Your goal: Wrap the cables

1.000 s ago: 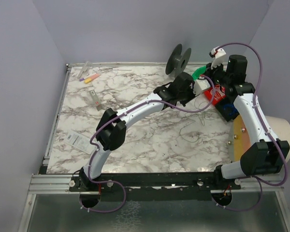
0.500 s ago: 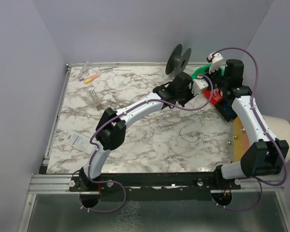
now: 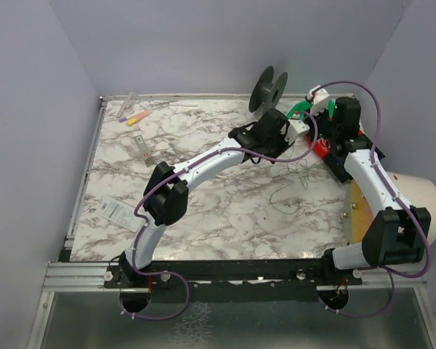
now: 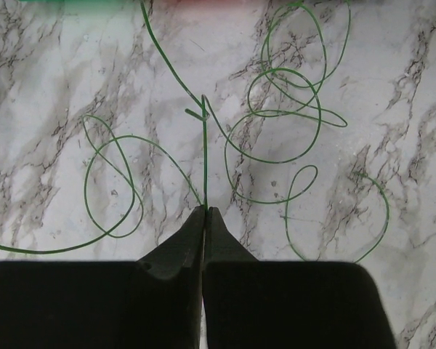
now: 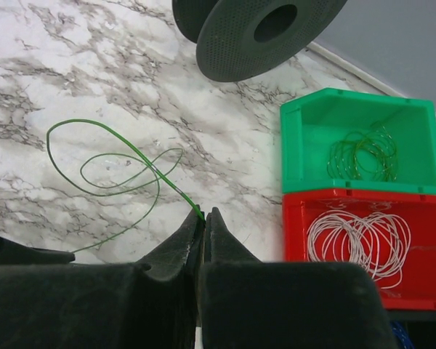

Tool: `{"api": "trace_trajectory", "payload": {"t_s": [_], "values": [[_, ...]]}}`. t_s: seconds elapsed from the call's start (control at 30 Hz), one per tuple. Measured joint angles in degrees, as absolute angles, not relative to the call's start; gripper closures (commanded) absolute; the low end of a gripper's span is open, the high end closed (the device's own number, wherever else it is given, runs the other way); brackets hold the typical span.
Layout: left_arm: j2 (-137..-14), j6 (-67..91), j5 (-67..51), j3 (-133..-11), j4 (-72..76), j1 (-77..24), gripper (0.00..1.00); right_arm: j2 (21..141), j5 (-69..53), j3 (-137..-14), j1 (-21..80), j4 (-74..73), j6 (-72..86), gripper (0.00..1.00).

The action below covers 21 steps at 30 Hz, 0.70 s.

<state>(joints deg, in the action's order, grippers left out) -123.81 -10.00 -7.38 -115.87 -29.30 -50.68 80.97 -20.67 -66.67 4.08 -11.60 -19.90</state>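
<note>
Change: your right arm (image 3: 370, 174) has edged down.
Claws: left claw (image 4: 205, 211), right claw (image 5: 204, 214) — both clenched on the green cable (image 4: 204, 160).
Axis: straight rightward off left claw — then loops.

**Top view:** fixed high behind the two arm bases, facing down and forward across the whole marble table (image 3: 225, 218) to the back wall, from a distance.

**Left wrist view:** close above the marble, looking almost straight down past the left gripper (image 4: 205, 211) at the frame's lower edge.

**Right wrist view:** low and slanting toward the table's far edge, past the right gripper (image 5: 205, 214).

The top and right wrist views share the black spool (image 3: 265, 93). Both wrist views show green wire (image 4: 204, 156) on the marble.
</note>
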Motion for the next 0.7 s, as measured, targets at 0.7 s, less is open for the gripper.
{"api": "trace_trajectory", "payload": {"t_s": [0.7], "values": [[-123.7,-3.3,-9.7,-117.1,-32.3,-49.8,1.00,82.2,-28.8,-63.9,2.9,-4.7,-10.9,1.00]]}}
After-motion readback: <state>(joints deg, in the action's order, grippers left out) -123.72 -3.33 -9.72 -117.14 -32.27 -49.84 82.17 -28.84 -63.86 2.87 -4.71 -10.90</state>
